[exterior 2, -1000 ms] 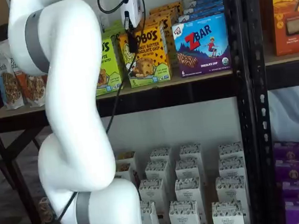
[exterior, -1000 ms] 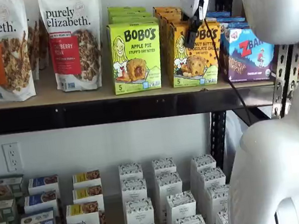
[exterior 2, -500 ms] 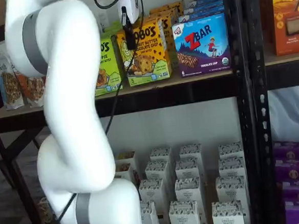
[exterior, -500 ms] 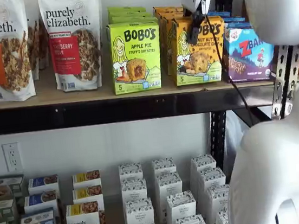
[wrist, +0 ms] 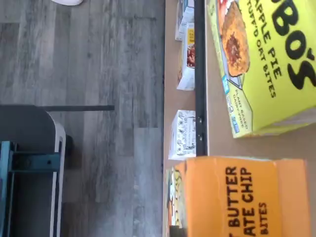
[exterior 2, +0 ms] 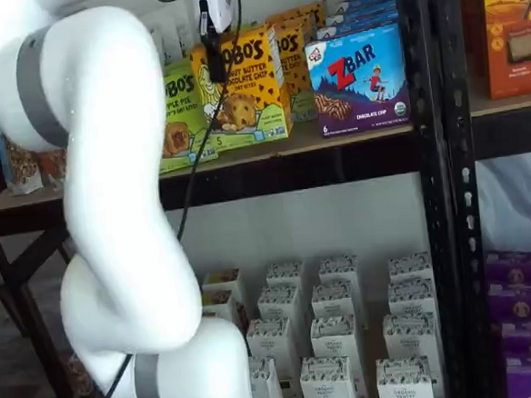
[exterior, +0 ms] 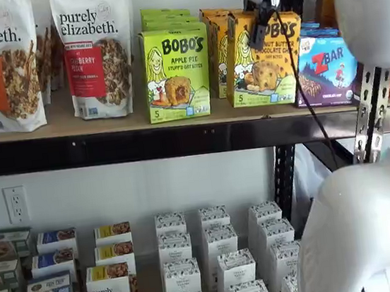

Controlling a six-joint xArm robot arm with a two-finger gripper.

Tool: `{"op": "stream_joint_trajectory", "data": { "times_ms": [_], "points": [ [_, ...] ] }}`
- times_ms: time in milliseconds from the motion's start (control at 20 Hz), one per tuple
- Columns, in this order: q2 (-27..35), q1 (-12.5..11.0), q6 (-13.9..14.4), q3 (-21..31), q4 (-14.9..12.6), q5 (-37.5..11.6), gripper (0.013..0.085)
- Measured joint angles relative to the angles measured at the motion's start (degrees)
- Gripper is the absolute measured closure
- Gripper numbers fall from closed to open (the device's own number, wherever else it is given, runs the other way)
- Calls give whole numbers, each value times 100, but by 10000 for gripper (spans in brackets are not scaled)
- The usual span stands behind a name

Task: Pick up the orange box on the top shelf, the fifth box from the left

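Note:
The orange box [exterior: 264, 62] reads "BOBO'S Peanut Butter Chocolate Chip" and shows in both shelf views [exterior 2: 244, 87]. It hangs slightly tilted, a little above the front of the top shelf [exterior: 72, 127], and no longer rests in its row. My gripper [exterior: 261, 27] is shut on its upper part, with one black finger over the carton's front [exterior 2: 213, 57]. In the wrist view the carton's orange face [wrist: 232, 197] fills the near part of the picture, beside the shelf's black rail [wrist: 200, 74].
A lime-green Bobo's Apple Pie carton [exterior: 177, 73] stands left of the orange box and a ZBar carton [exterior: 327, 65] to the right. More orange cartons [exterior: 213, 33] stand behind. Granola bags [exterior: 94, 51] are further left. Small white cartons [exterior: 219, 257] fill the lower level. My white arm [exterior 2: 112, 219] stands before the shelves.
The gripper has risen and drawn back from the shelf with the orange box in it. The box has come off the board and out of its row.

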Motion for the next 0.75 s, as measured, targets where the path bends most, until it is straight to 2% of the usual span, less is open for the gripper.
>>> {"op": "stream_joint_trajectory", "data": {
  "times_ms": [200, 750],
  "points": [
    [-354, 65, 39, 232, -164, 23, 570],
    [-1034, 31, 51, 661, -175, 632, 570]
  ]
}}
